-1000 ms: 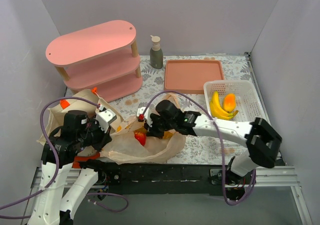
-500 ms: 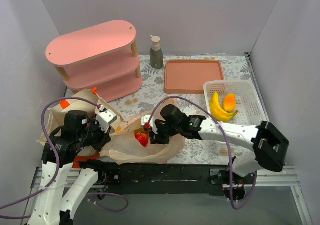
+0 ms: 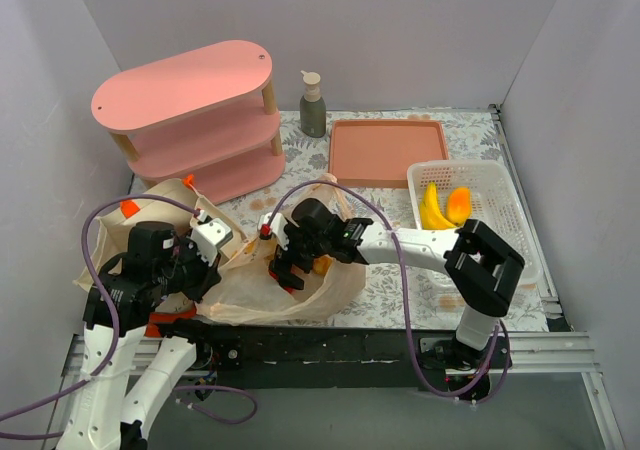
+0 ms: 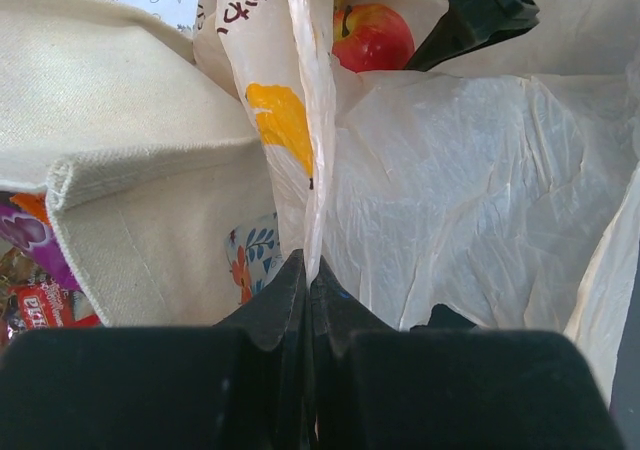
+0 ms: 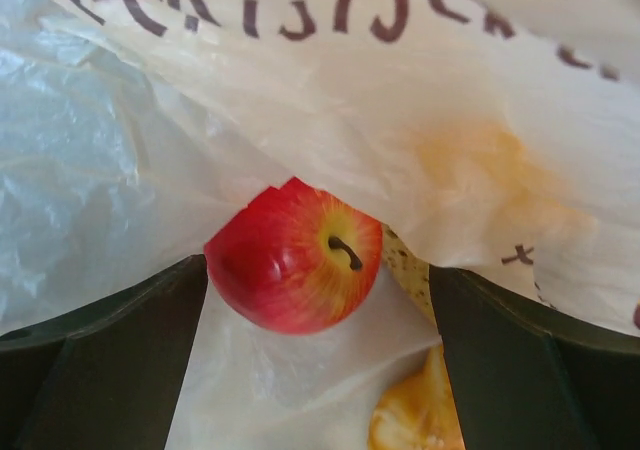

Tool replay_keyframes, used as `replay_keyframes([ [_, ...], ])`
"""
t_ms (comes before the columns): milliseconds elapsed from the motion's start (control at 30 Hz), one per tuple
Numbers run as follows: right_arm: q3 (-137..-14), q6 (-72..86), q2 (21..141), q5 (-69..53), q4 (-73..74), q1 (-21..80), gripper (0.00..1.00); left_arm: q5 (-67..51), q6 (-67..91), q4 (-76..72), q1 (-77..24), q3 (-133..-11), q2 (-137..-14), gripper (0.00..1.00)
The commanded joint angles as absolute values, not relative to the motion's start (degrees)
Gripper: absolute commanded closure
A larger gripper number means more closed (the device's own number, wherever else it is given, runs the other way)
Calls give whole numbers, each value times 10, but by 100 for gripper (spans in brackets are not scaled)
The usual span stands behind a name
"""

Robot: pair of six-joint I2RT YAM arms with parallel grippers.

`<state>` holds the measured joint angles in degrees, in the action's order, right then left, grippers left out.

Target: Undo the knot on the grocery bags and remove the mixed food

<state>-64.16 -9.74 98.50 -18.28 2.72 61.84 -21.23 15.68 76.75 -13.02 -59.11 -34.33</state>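
The left fingers (image 4: 300,285) are pinched shut on a fold of the thin tan plastic bag (image 3: 270,295). The bag lies crumpled at the near edge of the surface (image 3: 300,185), touching the cream tote (image 4: 110,170). The right fingers (image 3: 285,267) sit inside the bag's mouth, spread wide on either side of the red apple (image 5: 295,270) and gripping nothing, while the bananas (image 3: 432,210) and orange wedge (image 3: 458,205) lie in the white basket (image 3: 495,185).

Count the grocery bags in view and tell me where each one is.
2: the tan plastic bag at front centre, the canvas tote left of it. More could be hidden underneath.
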Motion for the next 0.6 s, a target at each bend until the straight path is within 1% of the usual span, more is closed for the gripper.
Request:
replay_keyframes([
  [0, -671, -89, 1023, -226, 5, 618, 2, -205, 161, 773, -120, -604, -345, 100],
  [100, -668, -89, 1041, -207, 5, 619, 2, -203, 162, 770, -120, -602, -345, 100],
  [200, -662, -112, 1044, -192, 6, 618, 18, -207, 163, 770, -115, -602, -345, 100],
  [233, -660, -119, 1041, -189, 6, 617, 32, -207, 163, 771, -114, -603, -345, 100],
  [300, -657, -148, 1021, -196, 5, 616, 44, -207, 163, 772, -113, -602, -344, 100],
  [333, -652, -162, 1012, -210, 6, 616, 55, -207, 163, 771, -111, -602, -343, 100],
  [433, -645, -207, 953, -227, 23, 616, 66, -204, 163, 769, -111, -599, -339, 100],
  [567, -625, -292, 842, -243, 95, 616, 73, -200, 163, 764, -111, -586, -335, 100],
])
